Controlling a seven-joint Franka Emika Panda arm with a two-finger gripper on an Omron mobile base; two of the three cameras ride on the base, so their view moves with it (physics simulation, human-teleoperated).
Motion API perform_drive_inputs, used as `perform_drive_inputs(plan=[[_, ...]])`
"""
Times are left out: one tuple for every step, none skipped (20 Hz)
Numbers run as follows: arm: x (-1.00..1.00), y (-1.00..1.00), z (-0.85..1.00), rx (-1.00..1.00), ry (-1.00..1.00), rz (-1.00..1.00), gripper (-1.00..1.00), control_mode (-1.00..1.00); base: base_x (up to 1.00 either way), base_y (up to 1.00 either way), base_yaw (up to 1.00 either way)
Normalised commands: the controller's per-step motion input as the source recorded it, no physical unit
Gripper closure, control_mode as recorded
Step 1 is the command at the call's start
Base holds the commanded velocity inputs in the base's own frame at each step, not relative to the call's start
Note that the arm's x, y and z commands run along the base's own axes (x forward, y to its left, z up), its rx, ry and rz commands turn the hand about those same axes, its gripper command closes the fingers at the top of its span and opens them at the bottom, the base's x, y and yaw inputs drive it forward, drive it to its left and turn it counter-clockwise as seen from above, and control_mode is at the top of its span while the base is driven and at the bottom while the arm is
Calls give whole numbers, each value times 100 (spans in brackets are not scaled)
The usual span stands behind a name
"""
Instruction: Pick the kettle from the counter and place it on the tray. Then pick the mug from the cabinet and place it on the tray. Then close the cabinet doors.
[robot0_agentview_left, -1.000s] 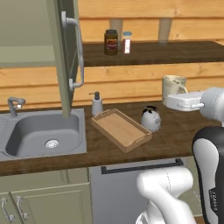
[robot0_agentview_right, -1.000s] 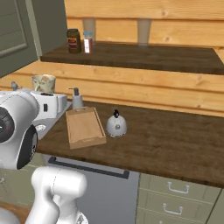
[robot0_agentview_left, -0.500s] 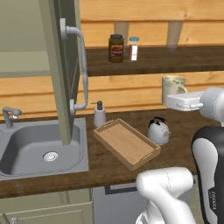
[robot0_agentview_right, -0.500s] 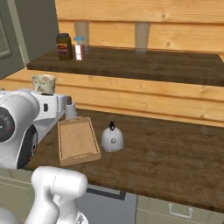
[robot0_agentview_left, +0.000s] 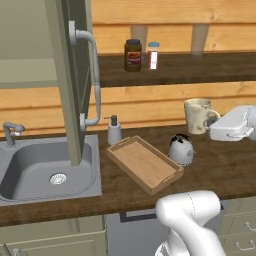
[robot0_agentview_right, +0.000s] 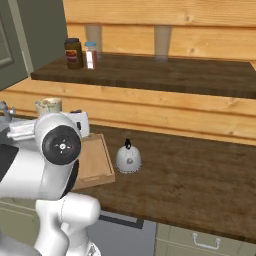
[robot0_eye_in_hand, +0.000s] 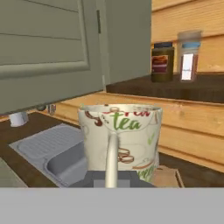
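The cream mug (robot0_agentview_left: 199, 116) with printed lettering hangs in the air above the counter's right part, and my gripper (robot0_agentview_left: 215, 125) is shut on its side handle. In the hand view the mug (robot0_eye_in_hand: 120, 140) stands close, upright, with its handle facing me. The silver kettle (robot0_agentview_left: 181, 149) sits on the dark counter just right of the wooden tray (robot0_agentview_left: 144, 164), touching or nearly touching its rim. The tray holds nothing. An olive-green cabinet door (robot0_agentview_left: 70, 75) with a curved grey handle stands open at the left, over the sink. From the right base view the kettle (robot0_agentview_right: 128, 157) stands beside the tray (robot0_agentview_right: 95, 160).
A white soap dispenser (robot0_agentview_left: 114, 131) stands behind the tray. A grey sink (robot0_agentview_left: 40, 170) with its faucet (robot0_agentview_left: 10, 132) lies at the left. A dark brown jar (robot0_agentview_left: 132, 55) and a small shaker (robot0_agentview_left: 153, 55) stand on the wooden shelf.
The base has driven, so both base views shifted and the counter looks nearer. The arm moved lower with the mug in the gripper. Kettle and tray stayed in place.
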Motion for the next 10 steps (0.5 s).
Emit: perform_drive_inputs(plan=[[0, -2, -85, 0, -18, 41, 100, -100, 0, 0, 0], [0, 0, -86, 0, -17, 41, 100, -100, 0, 0, 0], [0, 0, -84, 0, -21, 40, 100, -100, 0, 0, 0], [0, 0, -85, 0, -20, 37, 100, -100, 0, 0, 0], [0, 0, -83, 0, -21, 36, 100, -100, 0, 0, 0], [0, 0, -88, 0, -25, 35, 100, -100, 0, 0, 0], [0, 0, -88, 0, -22, 33, 100, -100, 0, 0, 0], [2, 0, -78, 0, -20, 30, 100, -100, 0, 0, 0], [18, 0, -74, 0, -14, 27, 100, -100, 0, 0, 0], [28, 0, -72, 0, -13, 23, 100, -100, 0, 0, 0]])
